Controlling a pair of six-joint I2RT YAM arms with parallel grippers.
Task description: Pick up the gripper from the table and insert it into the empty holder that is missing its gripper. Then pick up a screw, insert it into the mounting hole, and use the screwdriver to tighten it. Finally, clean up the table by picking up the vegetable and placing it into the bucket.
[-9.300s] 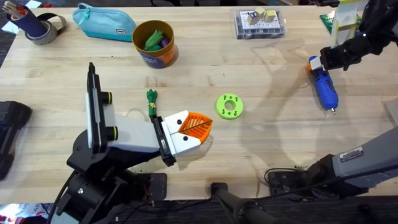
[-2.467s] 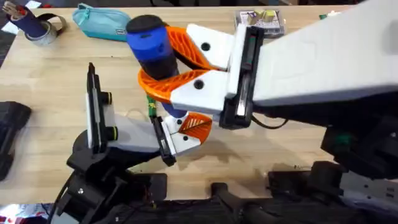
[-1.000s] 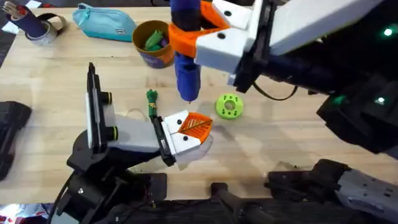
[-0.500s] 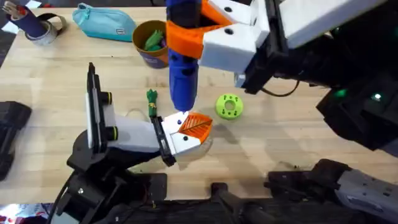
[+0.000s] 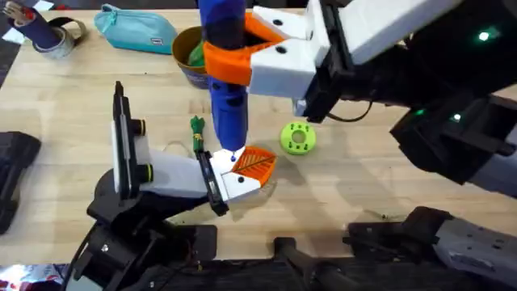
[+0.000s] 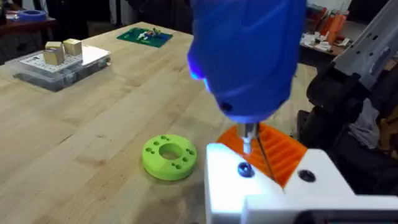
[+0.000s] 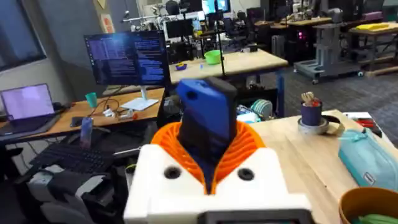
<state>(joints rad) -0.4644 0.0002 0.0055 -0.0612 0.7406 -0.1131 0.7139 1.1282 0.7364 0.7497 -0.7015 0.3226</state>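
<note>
Closest to the arms' bases, the white blocky plastic holder point(image 5: 230, 179) carries the small orange ribbed gripper finger point(image 5: 257, 163) seated in it. Directly above, the right gripper point(image 5: 230, 58) clamps the blue cylindrical electric screwdriver point(image 5: 228, 113) upright, its thin metal bit point(image 6: 248, 140) poised just over a dark screw point(image 6: 244, 169) in the holder's face. Left gripper is shut. Just beyond lie the slender dark-green toy vegetable point(image 5: 196, 133) and a lime-green holed disc point(image 5: 297, 137). Farther back stands the orange-yellow cylindrical bucket point(image 5: 186, 61).
</note>
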